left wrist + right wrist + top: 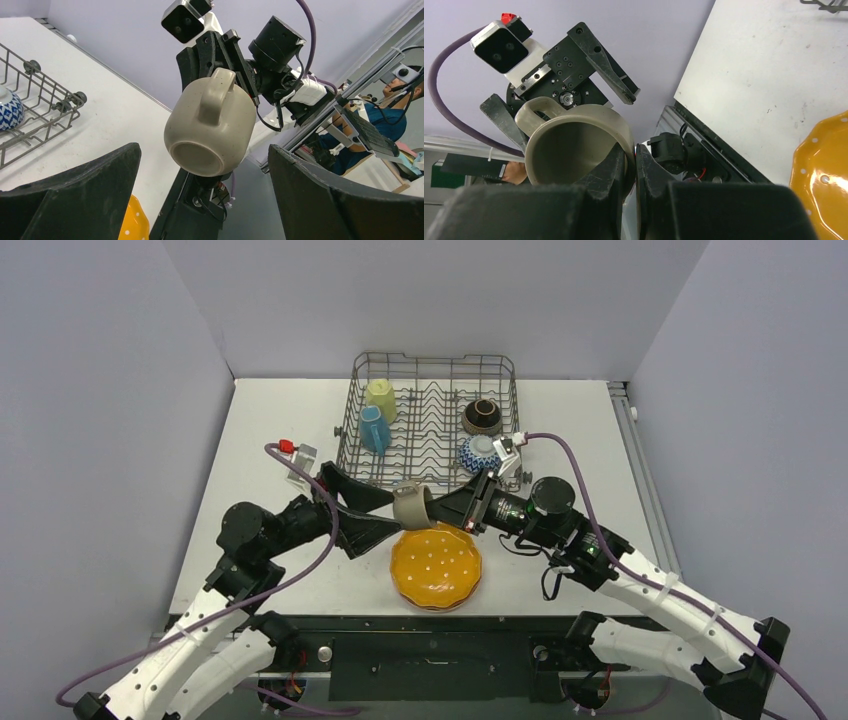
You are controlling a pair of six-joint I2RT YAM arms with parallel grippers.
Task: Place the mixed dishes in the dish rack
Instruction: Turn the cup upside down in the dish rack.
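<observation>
1. Left hand (380, 512) first: its fingers are spread wide apart and grip nothing, high over the counter (270, 440) and aimed to the right.
2. Just past those fingertips is the grey mug (410, 506). It is up in the air on its side, base turned to the left hand. In the left wrist view there are clear gaps between it and both fingers.
3. On to the right hand (445, 512): it's clamped on the mug's rim, one finger inside the mouth and one outside, pinching the wall. The mug's handle sits on the side away from that pinch.
4. The mug hangs between the two hands, off the counter, just in front of the near edge of the dish rack (435, 356).
5. Inside the rack, on the left, are the pale-yellow mug (380, 397) and, nearer the arms, the blue mug (375, 430).
6. On the rack's right side is the dark brown bowl (481, 416), with the blue-white patterned bowl (479, 452) just in front of it.
7. Down on the counter, below the held mug, lies the orange plate (437, 567), flat, near the counter's front edge.
</observation>
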